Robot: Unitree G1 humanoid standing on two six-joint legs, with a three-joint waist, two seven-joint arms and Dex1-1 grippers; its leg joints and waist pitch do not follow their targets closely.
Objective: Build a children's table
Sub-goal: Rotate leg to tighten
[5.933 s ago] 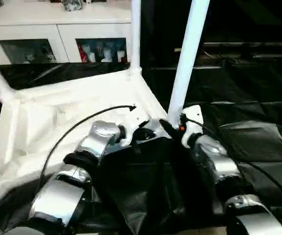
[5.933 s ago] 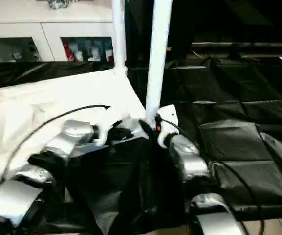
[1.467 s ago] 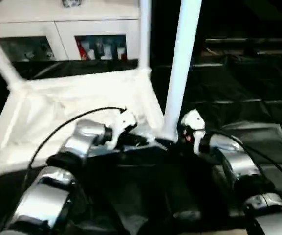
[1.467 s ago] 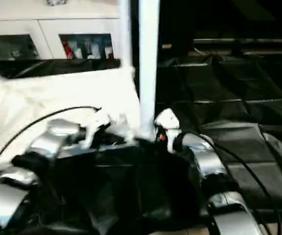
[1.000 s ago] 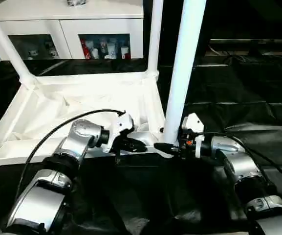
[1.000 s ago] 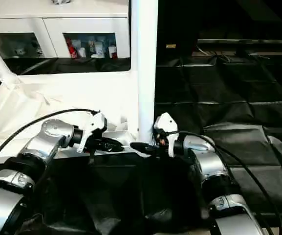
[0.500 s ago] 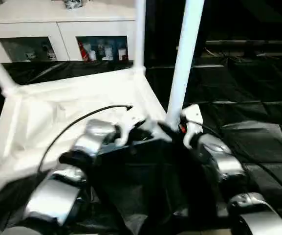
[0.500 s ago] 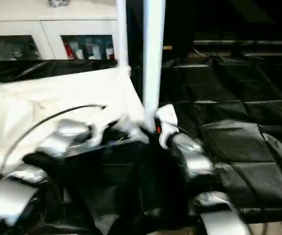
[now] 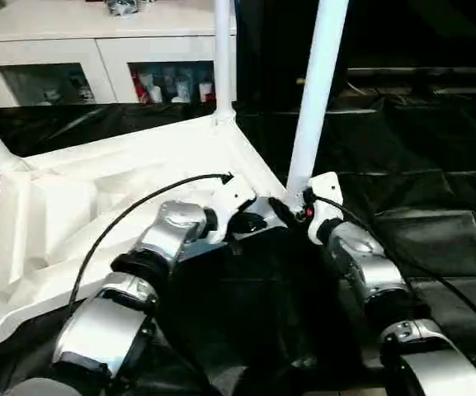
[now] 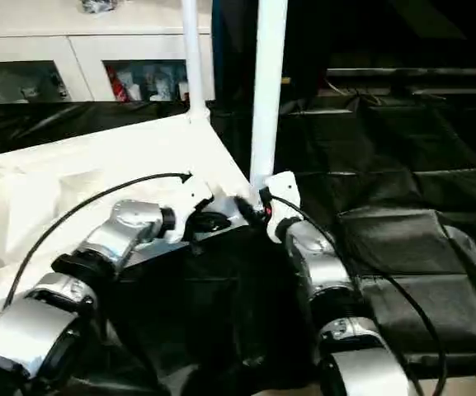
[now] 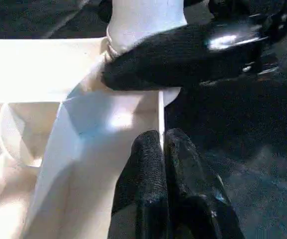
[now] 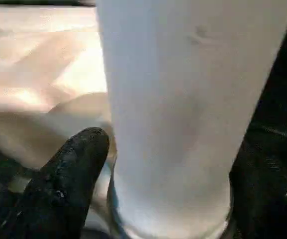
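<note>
From the left eye view, the children's table (image 9: pixel 122 190) lies upside down on black sheeting (image 9: pixel 435 165), filling the left half of the frame with its legs pointing up. Earlier its near edge ran level across the frame; now it slopes down to the lower left, and both forearms have swung to point up the frame, much as they stood some six seconds back. I take that for working the near leg (image 9: pixel 312 99) to and fro in its corner socket, so this leg is probably still being seated. The left gripper (image 9: pixel 250 221) sits at that corner, the right gripper (image 9: pixel 291 210) against the leg's foot, just right of centre.

The right eye view gives the same. The far leg (image 10: pixel 190 49) and the near one both run off the top edge, so their ends are unseen (the white cabinet (image 10: pixel 81 33) behind has nothing to do with it).

In the left wrist view the left gripper is clenched on the table's thin rim, its fingertips (image 11: pixel 150 144) nearly together. The right gripper lies across the leg's foot at the top.

In the right wrist view the leg stands so close that the joint is barely readable. Whether the right gripper clamps it or has let go, I cannot tell. The fourth corner is cut off at the lower left.
</note>
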